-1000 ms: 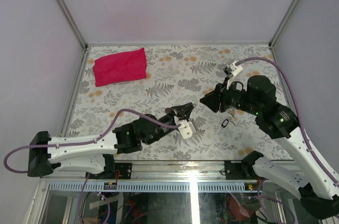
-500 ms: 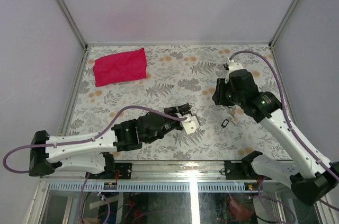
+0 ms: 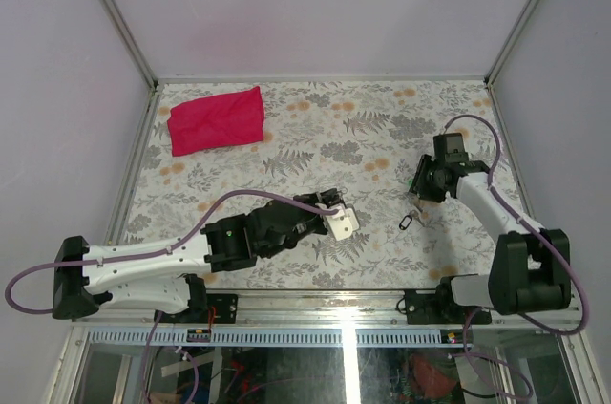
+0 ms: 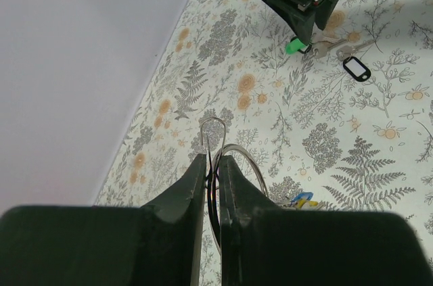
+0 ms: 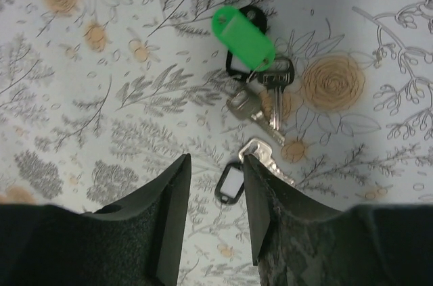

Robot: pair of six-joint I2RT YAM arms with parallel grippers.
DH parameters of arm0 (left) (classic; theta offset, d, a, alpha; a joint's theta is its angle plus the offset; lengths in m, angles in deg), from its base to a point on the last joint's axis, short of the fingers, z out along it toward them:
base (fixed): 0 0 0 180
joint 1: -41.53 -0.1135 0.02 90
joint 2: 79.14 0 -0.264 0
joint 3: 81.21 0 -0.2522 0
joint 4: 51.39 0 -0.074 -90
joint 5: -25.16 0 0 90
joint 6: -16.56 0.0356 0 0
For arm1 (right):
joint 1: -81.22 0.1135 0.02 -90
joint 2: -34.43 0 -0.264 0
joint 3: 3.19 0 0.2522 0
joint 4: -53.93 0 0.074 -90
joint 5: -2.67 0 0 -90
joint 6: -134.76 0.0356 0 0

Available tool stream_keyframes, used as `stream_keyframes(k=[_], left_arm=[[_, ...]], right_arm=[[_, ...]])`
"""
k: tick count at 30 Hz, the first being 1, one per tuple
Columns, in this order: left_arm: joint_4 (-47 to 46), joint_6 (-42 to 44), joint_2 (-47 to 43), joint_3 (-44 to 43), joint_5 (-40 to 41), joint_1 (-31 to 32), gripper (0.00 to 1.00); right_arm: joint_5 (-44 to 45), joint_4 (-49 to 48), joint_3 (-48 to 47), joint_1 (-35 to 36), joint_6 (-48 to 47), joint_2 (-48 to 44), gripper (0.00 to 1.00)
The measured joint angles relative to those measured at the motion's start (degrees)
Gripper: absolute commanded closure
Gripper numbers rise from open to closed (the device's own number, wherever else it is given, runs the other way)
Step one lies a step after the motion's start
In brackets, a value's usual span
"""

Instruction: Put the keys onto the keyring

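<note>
Just beyond the right tool [image 5: 214, 164] lie the keys [image 5: 260, 97].

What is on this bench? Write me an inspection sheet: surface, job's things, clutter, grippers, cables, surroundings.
Surface: table, floral cover.
Job's things: keyring pinched in the left gripper; blue and yellow tags beside it, attachment unclear. Keys with green tag lie on the table; black-framed tag close by.
Clutter: red cloth, far left corner.
Grippers: left shut on the keyring; right gripper open over the keys.
Cables: purple cables along both arms.
Surroundings: pale walls, metal frame.
</note>
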State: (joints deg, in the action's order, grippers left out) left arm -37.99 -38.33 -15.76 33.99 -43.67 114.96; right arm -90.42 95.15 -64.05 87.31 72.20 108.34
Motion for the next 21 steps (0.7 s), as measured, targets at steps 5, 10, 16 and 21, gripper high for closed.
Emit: stream_keyframes(k=[5, 10, 16, 21], left_arm=[[0.17, 0.00, -0.02, 0.85, 0.04, -0.02, 1.00], [0.70, 0.02, -0.02, 1.66, 0.13, -0.04, 1.00], [1.11, 0.04, -0.02, 1.73, 0.39, -0.04, 1.00], [1.16, 0.04, -0.02, 1.81, 0.76, -0.04, 1.00]], right_arm=[[1.11, -3.87, 0.00, -0.87, -0.09, 7.26, 0.57], [3.06, -5.64, -0.37, -0.87, -0.24, 10.88, 0.58], [6.10, -7.39, -2.27, -0.90, -0.52, 13.77, 0.61], [7.17, -7.78, -3.74, -0.90, -0.92, 15.87, 0.65]])
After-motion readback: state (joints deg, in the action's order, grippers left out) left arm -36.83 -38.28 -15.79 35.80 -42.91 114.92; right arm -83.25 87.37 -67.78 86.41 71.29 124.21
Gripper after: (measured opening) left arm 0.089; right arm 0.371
